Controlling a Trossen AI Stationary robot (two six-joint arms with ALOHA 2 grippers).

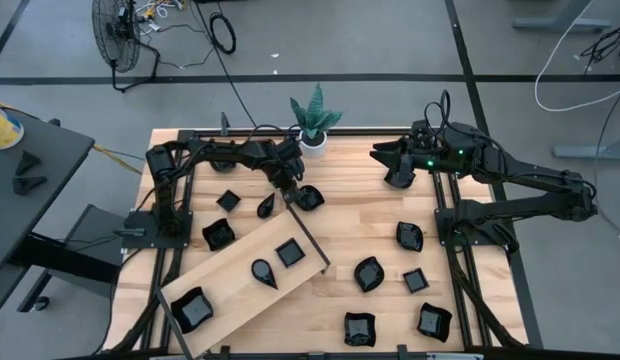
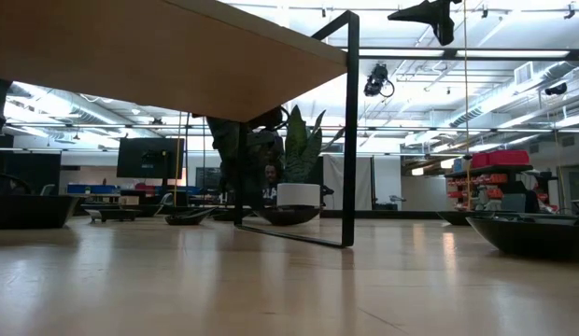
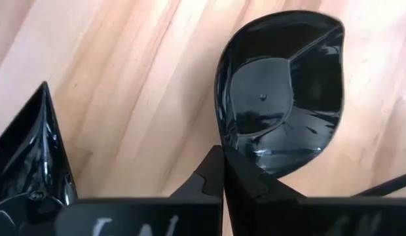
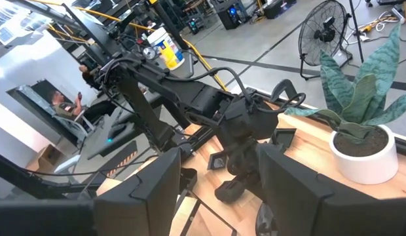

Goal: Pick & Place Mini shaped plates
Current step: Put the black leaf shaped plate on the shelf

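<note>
Near plant pot (image 1: 313, 145), L gripper (image 3: 222, 180) clamped on black plate (image 3: 281, 92) rim

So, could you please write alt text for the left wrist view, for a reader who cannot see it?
The left gripper, shut, pinches the rim of a glossy black leaf-shaped plate lying on the light wooden table. Another black plate shows partly at the edge of the picture.

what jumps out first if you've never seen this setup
Glossy black mini plates lie scattered over the wooden table, three of them on a slanted light board at front left. The left gripper has its fingers shut on a plate's rim near the potted plant; the right gripper hangs open at back right.
</note>
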